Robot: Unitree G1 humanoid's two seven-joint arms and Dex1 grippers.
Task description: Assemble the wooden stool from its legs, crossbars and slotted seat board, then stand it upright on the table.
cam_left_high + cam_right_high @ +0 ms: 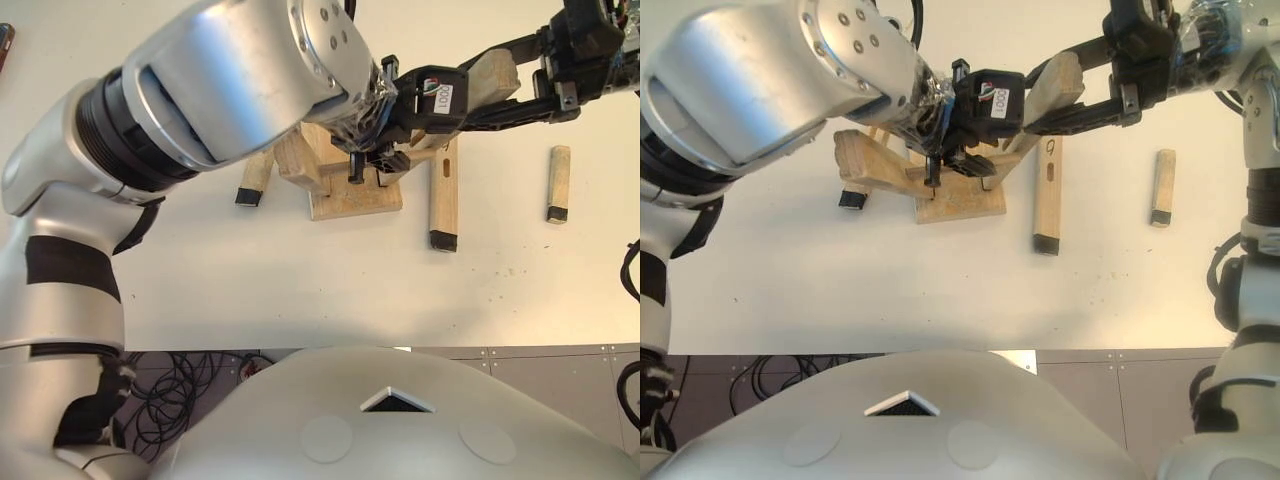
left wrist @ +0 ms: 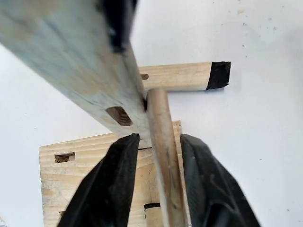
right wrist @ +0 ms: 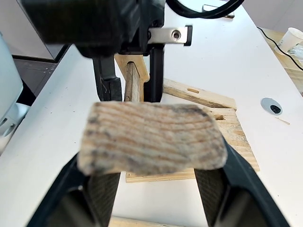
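crossbar-into-leg step. my left gripper (image 2: 159,146) is closing on the round crossbar (image 2: 158,113), tip at the hole in the leg (image 1: 1058,82) my right gripper (image 3: 151,163) clamps, both above the seat board (image 1: 355,195) toward the table's (image 1: 300,290) far side. next i'd line up and push straight in.

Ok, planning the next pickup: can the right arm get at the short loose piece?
Likely not yet: the right gripper is shut on a leg. Otherwise the way looks free; the short piece lies alone on the table, on that side.
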